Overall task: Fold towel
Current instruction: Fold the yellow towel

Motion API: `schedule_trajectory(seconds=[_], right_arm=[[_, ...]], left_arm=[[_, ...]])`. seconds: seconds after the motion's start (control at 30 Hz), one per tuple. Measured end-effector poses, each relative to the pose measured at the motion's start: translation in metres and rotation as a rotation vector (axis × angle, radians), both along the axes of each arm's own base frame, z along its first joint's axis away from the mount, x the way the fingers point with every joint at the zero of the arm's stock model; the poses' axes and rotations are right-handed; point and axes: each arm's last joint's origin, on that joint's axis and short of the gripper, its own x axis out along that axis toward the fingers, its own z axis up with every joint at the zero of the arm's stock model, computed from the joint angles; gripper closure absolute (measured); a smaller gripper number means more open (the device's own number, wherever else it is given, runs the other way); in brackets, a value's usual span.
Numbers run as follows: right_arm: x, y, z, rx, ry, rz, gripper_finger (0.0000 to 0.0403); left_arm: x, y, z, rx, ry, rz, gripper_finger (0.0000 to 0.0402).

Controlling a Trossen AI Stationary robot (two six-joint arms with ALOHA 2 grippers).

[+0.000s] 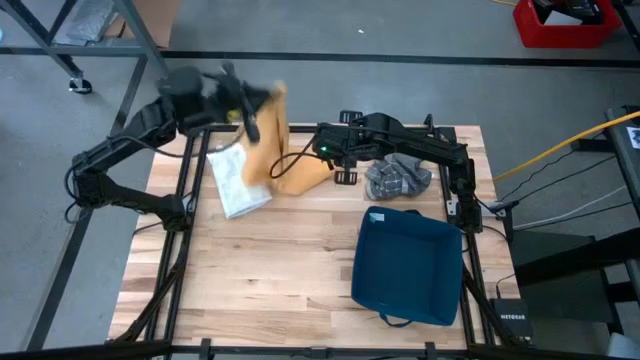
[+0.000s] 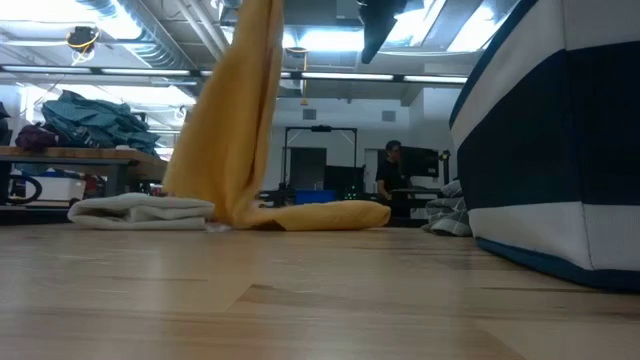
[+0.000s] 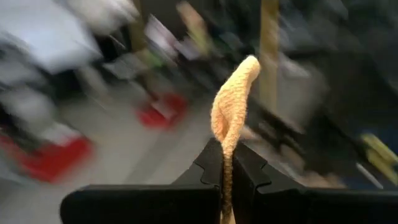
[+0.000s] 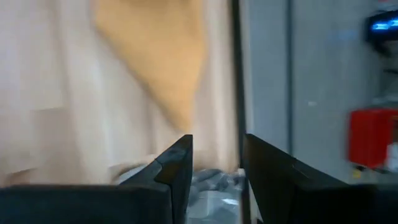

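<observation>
Two end effectors, left end effector (image 3: 225, 177) clamped on raised yellow towel (image 1: 272, 125), right end effector (image 4: 216, 165) parted, empty.

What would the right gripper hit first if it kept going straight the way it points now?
Most likely the yellow towel: the open right gripper points at its hanging part, held up by the left gripper. Depth is unclear; nothing else shows in between.

A yellow towel (image 2: 240, 130) hangs from above, its lower end trailing on the table (image 2: 300, 300) beside a folded white cloth (image 2: 145, 211).
</observation>
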Motion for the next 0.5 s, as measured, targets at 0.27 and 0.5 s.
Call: schedule_trajectory(seconds=[0.27, 0.5], right_arm=[[0.004, 0.005, -0.001, 0.301, -0.072, 0.110, 0.0259], [0.016, 0.007, 0.004, 0.382, -0.221, 0.146, 0.0259]], left_arm=[[0.012, -0.024, -0.046, -0.142, 0.306, -0.233, 0.0401], [0.025, -0.036, -0.082, -0.157, 0.446, -0.294, 0.0401]])
